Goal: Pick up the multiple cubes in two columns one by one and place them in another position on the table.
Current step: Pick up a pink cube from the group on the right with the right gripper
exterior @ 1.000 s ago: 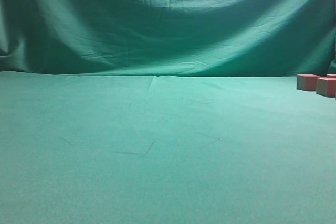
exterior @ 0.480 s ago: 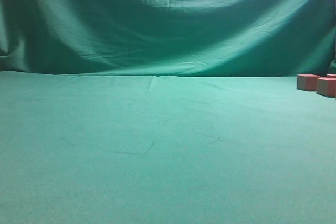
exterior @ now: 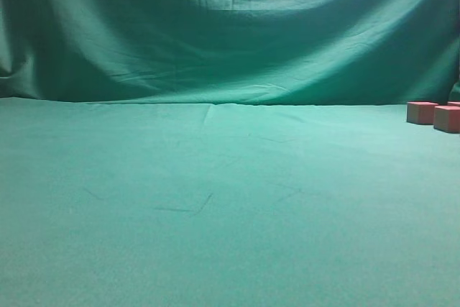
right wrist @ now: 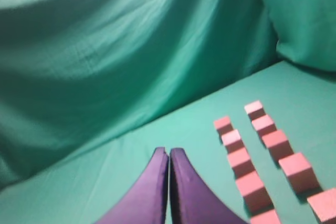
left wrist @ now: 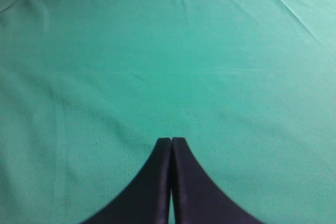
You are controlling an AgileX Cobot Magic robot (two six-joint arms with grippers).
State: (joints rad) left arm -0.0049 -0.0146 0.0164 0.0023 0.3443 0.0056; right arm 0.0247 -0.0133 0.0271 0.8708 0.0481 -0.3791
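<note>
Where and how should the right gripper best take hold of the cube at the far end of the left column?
Probably by its two opposite upright side faces, coming down from above. The far-end cube sits flat on the table with a green gap around it, and its top is clear. The right gripper, jaws closed together now, must open first; the side toward the next cube looks tighter.

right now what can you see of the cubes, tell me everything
The cubes are small pinkish-red matte blocks with sharp edges, lying on the green table in two columns that run away from the right wrist camera: five in the left column, five in the right, with gaps between neighbours. Nothing grips them; the right gripper is shut, to their left. The exterior view shows only a few at its right edge.
</note>
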